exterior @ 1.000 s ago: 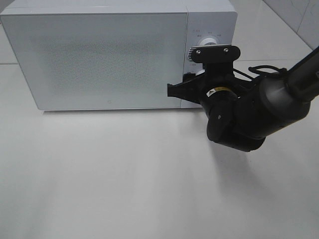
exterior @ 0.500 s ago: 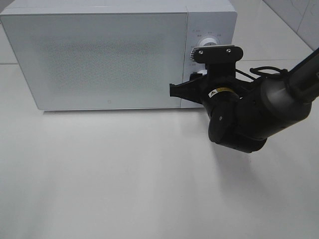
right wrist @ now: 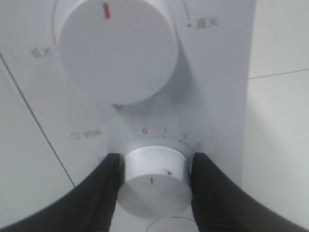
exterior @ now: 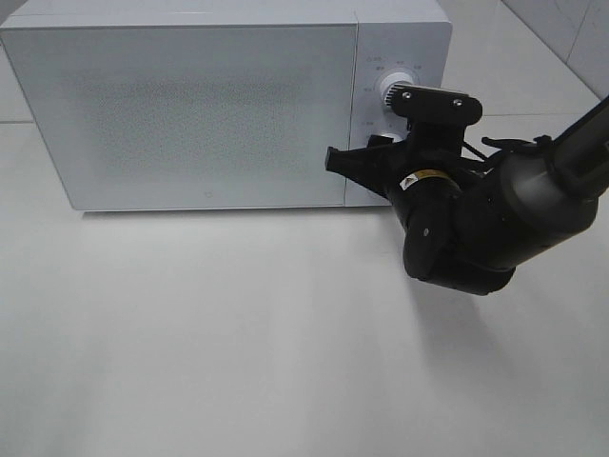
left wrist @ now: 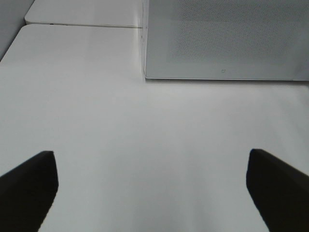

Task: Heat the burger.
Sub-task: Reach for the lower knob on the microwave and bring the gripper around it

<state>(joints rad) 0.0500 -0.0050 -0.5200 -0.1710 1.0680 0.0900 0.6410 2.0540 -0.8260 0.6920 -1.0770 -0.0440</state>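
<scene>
The burger is out of view. The white microwave (exterior: 209,105) stands at the back of the table with its door closed. My right gripper (exterior: 376,152) is at the control panel, and its black fingers press both sides of the lower timer knob (right wrist: 154,181). Its fingers (right wrist: 104,193) hug that knob, whose red mark points up toward the 0. The larger upper knob (right wrist: 116,48) is untouched. My left gripper (left wrist: 152,193) hangs open over the bare table in front of the microwave (left wrist: 222,38), holding nothing.
The white tabletop (exterior: 238,333) stretches in front of the microwave. My right arm (exterior: 504,219) reaches in from the right edge. A second table surface (left wrist: 82,12) lies beyond the microwave's left side.
My right gripper has closed in on the timer knob, and the wrist has rolled, tilting its camera bracket to the right. The left gripper has not moved.
</scene>
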